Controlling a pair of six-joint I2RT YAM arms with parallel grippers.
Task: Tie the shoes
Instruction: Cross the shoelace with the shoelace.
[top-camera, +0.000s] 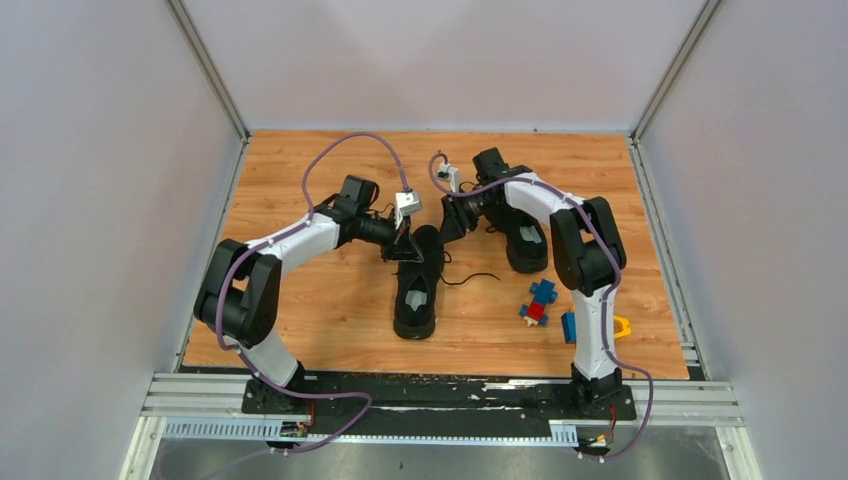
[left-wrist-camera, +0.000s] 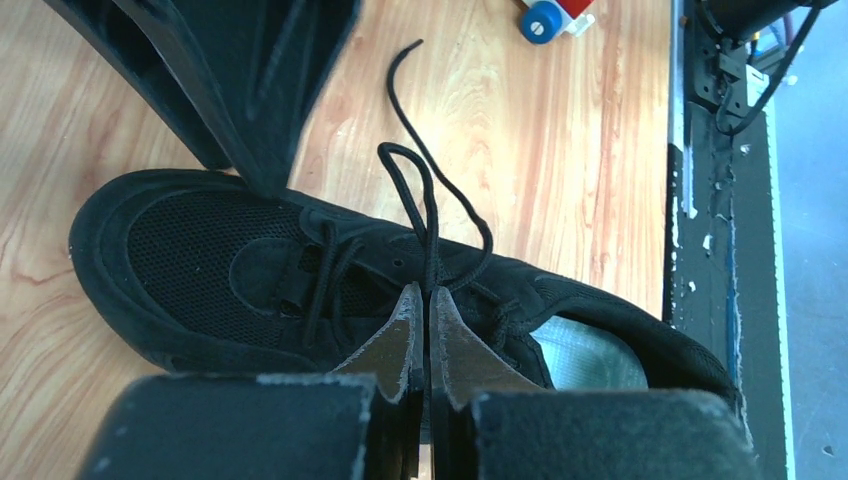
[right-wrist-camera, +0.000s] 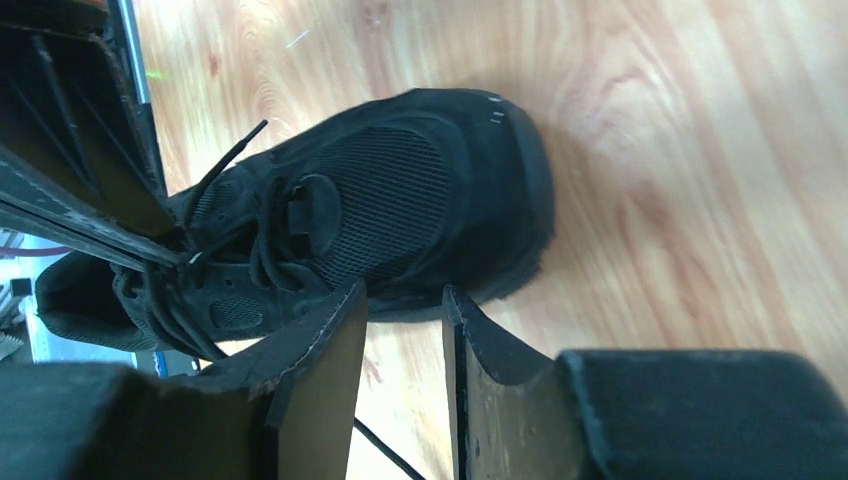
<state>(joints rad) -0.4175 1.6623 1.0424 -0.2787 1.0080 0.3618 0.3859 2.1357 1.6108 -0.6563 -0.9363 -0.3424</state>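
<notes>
the left pincer is pressed together over the lacing of the middle shoe. its tips nip a thin black lace. the lace rises from the tips as a narrow loop, and a loose end trails off over the wooden surface.

the right pincer stands partly spread just beside the flank of the same shoe, near its toe. only wood and the shoe's edge show between its fingers, so it grips nothing; whether a finger touches the shoe i cannot tell.

in the top view that shoe lies at the middle of the surface, heel toward the arm bases. the other shoe lies to its right, partly under the right arm. toy blocks sit near that arm.
</notes>
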